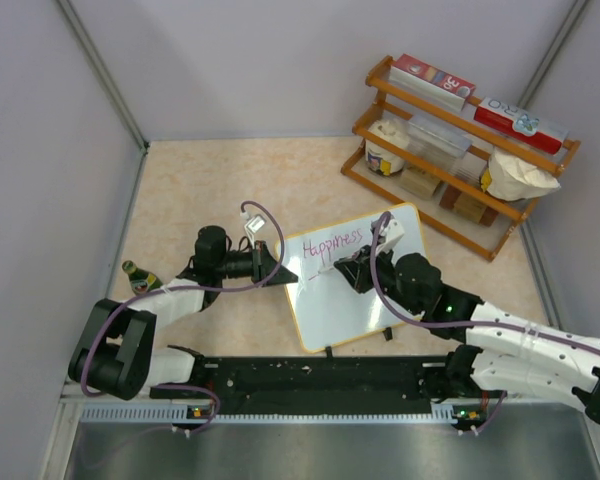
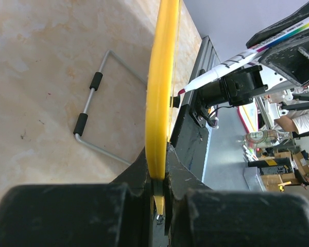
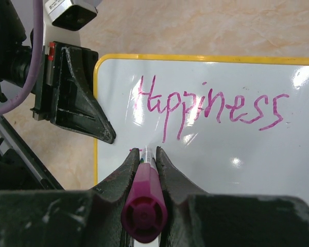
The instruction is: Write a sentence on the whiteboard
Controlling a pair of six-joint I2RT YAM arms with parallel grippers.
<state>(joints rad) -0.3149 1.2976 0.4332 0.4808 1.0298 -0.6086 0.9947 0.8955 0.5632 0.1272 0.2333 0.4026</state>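
Note:
The whiteboard [image 1: 340, 300] lies tilted on the table, yellow-framed, with "Happiness" [image 3: 206, 105] written in magenta along its far edge. My left gripper [image 1: 285, 273] is shut on the board's left yellow edge [image 2: 159, 103]. My right gripper [image 3: 145, 152] is shut on a magenta marker [image 3: 144, 206], tip down on the board just below the start of the word, where a short magenta stroke shows. In the top view the right gripper [image 1: 352, 272] sits over the board's middle. The left gripper's fingers [image 3: 82, 110] show beside the board's corner in the right wrist view.
A wooden rack [image 1: 460, 150] with boxes and bags stands at the back right. A small green bottle [image 1: 138, 274] lies at the left wall. A bent wire stand [image 2: 92, 103] props up the board from behind. A black rail [image 1: 320, 380] runs along the near edge.

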